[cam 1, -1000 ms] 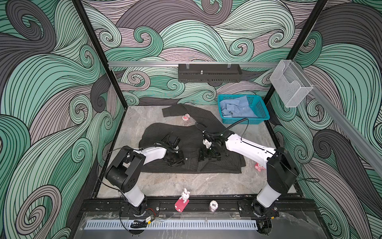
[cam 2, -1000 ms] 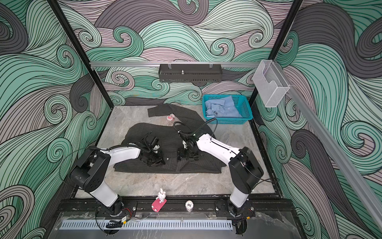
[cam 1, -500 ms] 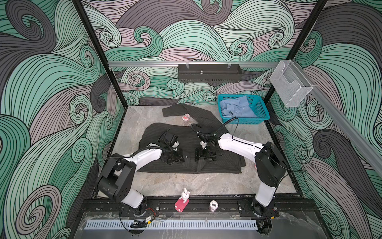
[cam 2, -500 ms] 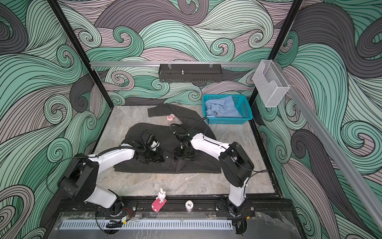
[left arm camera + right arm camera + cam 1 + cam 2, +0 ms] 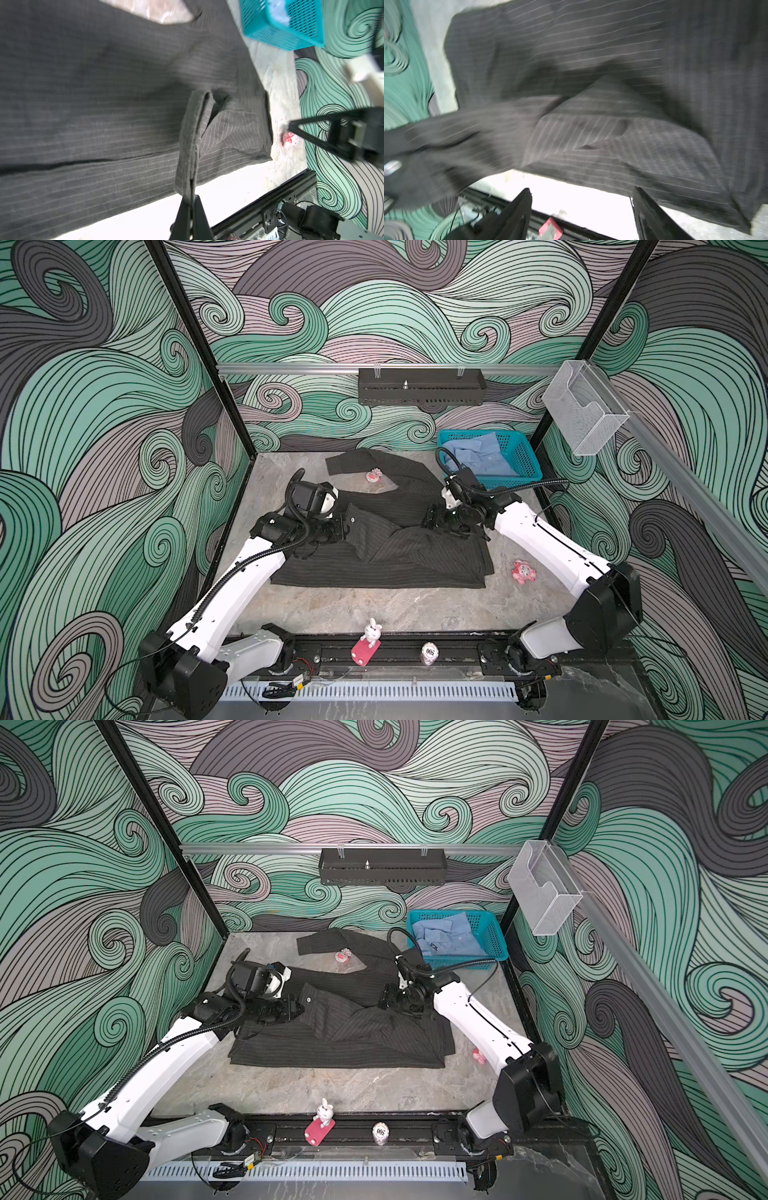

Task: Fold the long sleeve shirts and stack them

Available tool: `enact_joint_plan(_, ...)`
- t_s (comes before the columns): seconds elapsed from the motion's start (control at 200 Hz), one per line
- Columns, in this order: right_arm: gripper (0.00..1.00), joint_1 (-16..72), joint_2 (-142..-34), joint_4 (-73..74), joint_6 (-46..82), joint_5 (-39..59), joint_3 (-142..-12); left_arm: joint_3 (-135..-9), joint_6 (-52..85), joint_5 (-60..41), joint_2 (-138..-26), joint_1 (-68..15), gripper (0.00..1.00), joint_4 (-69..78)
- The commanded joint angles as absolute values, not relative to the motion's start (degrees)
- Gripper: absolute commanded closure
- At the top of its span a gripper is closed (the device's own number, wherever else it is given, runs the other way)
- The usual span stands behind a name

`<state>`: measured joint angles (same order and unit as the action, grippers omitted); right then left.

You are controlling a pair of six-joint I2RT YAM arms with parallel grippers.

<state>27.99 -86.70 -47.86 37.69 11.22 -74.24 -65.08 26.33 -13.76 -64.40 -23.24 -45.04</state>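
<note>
In both top views the left gripper (image 5: 337, 531) had come up and back from where it crouched a second before. It was clamped tight on a flap of the charcoal pinstriped shirt (image 5: 395, 568), and that flap now stood raised across the shirt's middle instead of lying flat. The right gripper (image 5: 436, 523) had drawn back toward the far side too, jaws apart, low over the cloth with nothing in them. The charcoal pinstriped shirt lay mid-table. The light blue shirt (image 5: 478, 456) sat in the teal basket (image 5: 530, 466), so by my reading the first fold was only under way and stacking was a long way off.

The left wrist view gave what the top views couldn't. A narrow doubled band of the charcoal pinstriped shirt (image 5: 189, 145) ran straight into the closed fingertips, a real grip on an edge.

The right wrist view was blurred. It showed the right gripper's fingers (image 5: 517, 207) spread wide, with bright table between them and the pinstripes beyond, untouched.
</note>
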Motion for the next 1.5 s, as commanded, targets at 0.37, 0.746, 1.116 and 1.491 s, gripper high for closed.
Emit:
enact_joint_plan(0.37,0.29,22.92,-96.49,-48.02,38.45,9.6,-76.65,-75.78,21.9,-17.59,-55.22,-22.87,1.0,-49.61)
enact_joint_plan(0.746,0.37,23.87,-93.66,-44.06,39.97,12.78,-65.03,-66.66,38.13,-8.24,-48.11,-22.76,1.0,-50.99)
enact_joint_plan(1.116,0.42,23.62,-94.9,-43.78,39.11,11.1,-58.59,-56.01,48.07,0.08,-42.59,-22.59,1.0,-45.24)
enact_joint_plan(1.491,0.32,22.05,-83.78,-47.82,39.07,6.87,-62.61,-83.42,38.25,-14.99,-69.63,-23.1,1.0,-30.64)
